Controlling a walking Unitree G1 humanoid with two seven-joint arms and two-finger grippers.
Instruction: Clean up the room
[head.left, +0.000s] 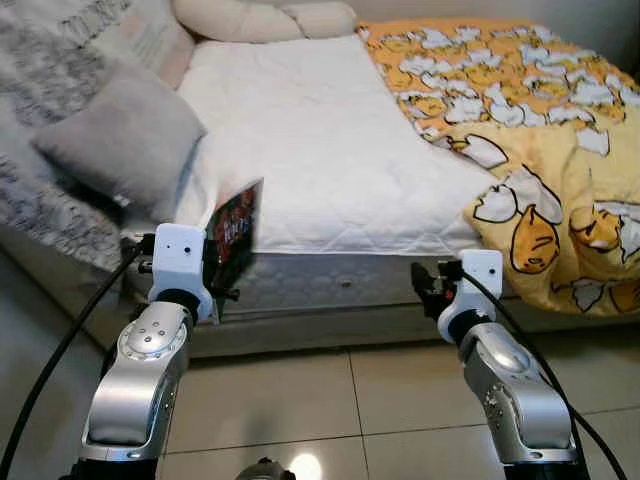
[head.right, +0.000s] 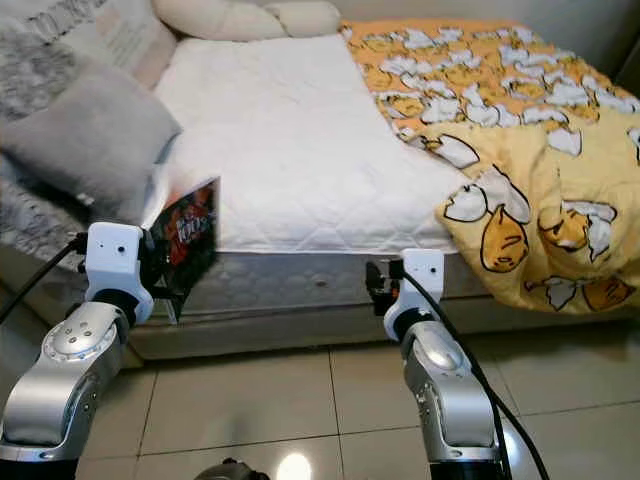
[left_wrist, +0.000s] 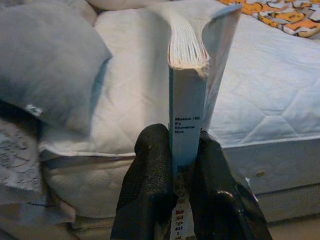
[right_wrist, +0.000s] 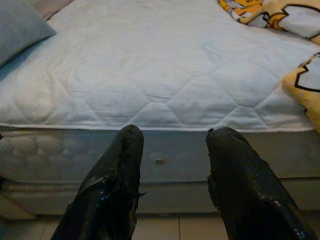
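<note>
A paperback book (head.left: 236, 228) with a dark red-and-black cover stands upright in my left gripper (left_wrist: 181, 150), held in front of the bed's near left corner. In the left wrist view the black fingers (left_wrist: 150, 170) are shut on the book's pale blue spine (left_wrist: 187, 120), and its pages fan out above. My right gripper (right_wrist: 175, 137) is open with nothing between its fingers, level with the side of the mattress (right_wrist: 160, 160), a little short of it. The bed (head.left: 320, 140) has a white quilted cover.
A grey pillow (head.left: 120, 135) lies at the bed's left edge, with patterned bedding (head.left: 50, 215) beside it. A yellow cartoon-print duvet (head.left: 530, 120) covers the bed's right side and hangs over the edge. Cream pillows (head.left: 260, 18) sit at the head. Beige floor tiles (head.left: 330, 400) lie below.
</note>
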